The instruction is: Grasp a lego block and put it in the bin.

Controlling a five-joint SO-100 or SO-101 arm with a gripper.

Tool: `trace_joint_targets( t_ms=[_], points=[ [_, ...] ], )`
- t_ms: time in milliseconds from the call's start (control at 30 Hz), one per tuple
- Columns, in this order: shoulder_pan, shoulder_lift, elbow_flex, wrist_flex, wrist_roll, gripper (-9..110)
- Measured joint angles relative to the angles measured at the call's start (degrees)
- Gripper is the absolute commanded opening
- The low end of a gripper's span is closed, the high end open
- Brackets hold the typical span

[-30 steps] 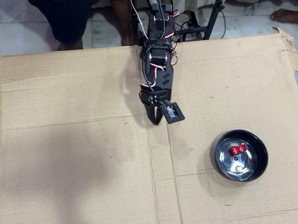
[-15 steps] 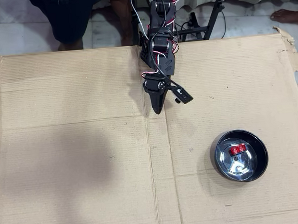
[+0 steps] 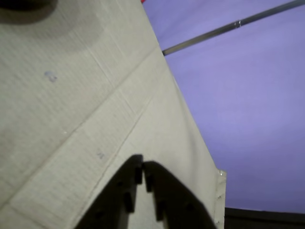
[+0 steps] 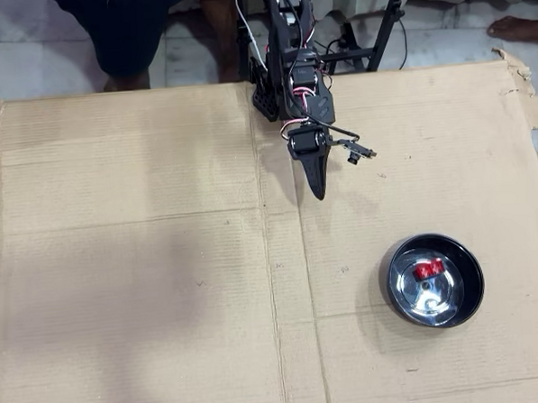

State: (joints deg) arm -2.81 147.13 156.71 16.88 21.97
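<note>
Closest to the wrist camera, your end effector [image 3: 143,167] has its fingers pinched nearly together on nothing, hovering over bare cardboard surface [image 3: 71,105]. From overhead, the end effector [image 4: 318,192] sits near the arm's base, well apart from the bin [image 4: 472,286], where the block [image 4: 427,270] already lies on the shiny inside. Judging by that, the drop looks done; you need only park the arm.

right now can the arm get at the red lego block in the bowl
Probably yes. The lego block lies in the open bowl, uncovered, and only bare cardboard lies between it and the pincer, which looks shut and empty. The bowl's wall may crowd the fingers.
</note>
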Motion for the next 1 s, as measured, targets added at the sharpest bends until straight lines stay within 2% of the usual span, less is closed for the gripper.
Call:
trace_joint_targets(
  t_ms=[400, 767, 1000],
  points=[
    [-0.18, 16.88, 13.54, -0.09, -13.18, 0],
    [-0.18, 34.45, 27.51, -0.09, -18.28, 0],
    [-0.62, 40.52, 28.30, 3.08, -18.46, 0]
  ],
)
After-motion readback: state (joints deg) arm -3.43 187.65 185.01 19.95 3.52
